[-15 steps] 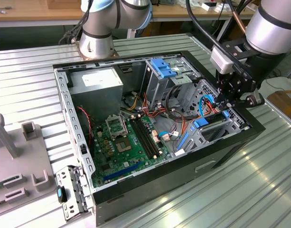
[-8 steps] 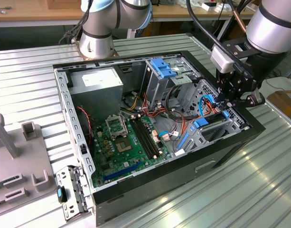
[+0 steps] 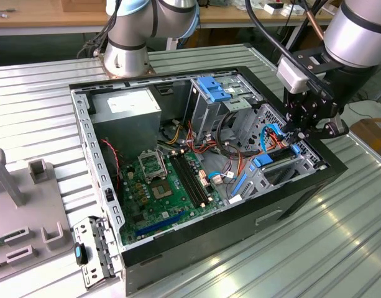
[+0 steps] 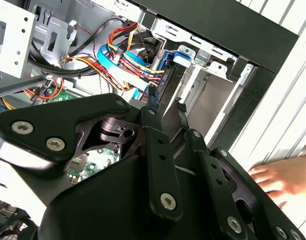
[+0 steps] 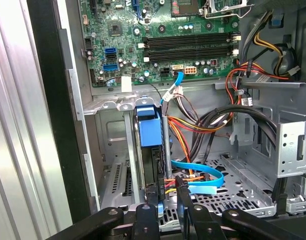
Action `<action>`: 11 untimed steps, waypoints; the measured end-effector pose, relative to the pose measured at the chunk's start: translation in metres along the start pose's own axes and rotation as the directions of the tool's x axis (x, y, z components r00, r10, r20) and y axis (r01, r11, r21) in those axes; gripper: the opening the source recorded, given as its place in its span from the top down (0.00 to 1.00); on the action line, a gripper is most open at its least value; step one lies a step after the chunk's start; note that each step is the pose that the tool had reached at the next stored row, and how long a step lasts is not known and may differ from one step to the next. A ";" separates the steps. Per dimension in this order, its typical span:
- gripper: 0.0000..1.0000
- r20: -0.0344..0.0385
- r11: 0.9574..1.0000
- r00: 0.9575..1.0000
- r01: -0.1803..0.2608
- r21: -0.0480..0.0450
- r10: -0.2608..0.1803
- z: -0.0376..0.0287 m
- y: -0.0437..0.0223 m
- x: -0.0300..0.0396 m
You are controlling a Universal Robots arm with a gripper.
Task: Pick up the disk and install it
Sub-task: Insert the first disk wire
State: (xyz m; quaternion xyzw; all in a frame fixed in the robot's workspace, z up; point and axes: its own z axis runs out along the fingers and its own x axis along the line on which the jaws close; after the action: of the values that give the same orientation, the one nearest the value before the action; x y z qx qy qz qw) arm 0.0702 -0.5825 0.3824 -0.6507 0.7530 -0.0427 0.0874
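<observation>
The disk (image 5: 147, 127) stands on edge in a slot of the metal bay (image 5: 110, 135) at the case's front corner; its blue carrier faces up and its dark edge runs down toward me. In the exterior view the disk (image 3: 263, 162) sits in that bay on the exterior view's right. My gripper (image 3: 300, 131) hangs just above the bay's end. In both wrist views the two black fingers stand a little apart, and cables and part of the metal bay show between them. One fingertip (image 5: 152, 199) is over the disk's near end. My gripper (image 5: 166, 195) (image 4: 166, 102) is open and holds nothing.
The open computer case (image 3: 302, 192) lies on a ribbed metal table. Inside are the motherboard (image 3: 165, 180), a grey power supply (image 3: 127, 105), a drive cage with a blue latch (image 3: 213, 88), and blue and orange cables (image 5: 197, 182) beside the bay. A person's hand (image 4: 287, 180) rests outside the case wall.
</observation>
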 end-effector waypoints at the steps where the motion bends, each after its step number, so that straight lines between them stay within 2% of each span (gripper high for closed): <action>1: 0.71 0.000 1.000 1.000 0.000 0.000 0.000 -0.0001 0.0000 0.0000; 6: 0.71 0.001 1.000 1.000 0.000 -0.001 0.000 -0.0002 0.0000 -0.0002; 11: 0.71 0.000 1.000 1.000 -0.009 0.000 0.009 -0.0002 0.0000 -0.0002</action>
State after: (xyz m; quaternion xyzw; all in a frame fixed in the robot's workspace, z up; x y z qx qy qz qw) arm 0.0702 -0.5823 0.3826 -0.6474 0.7559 -0.0422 0.0874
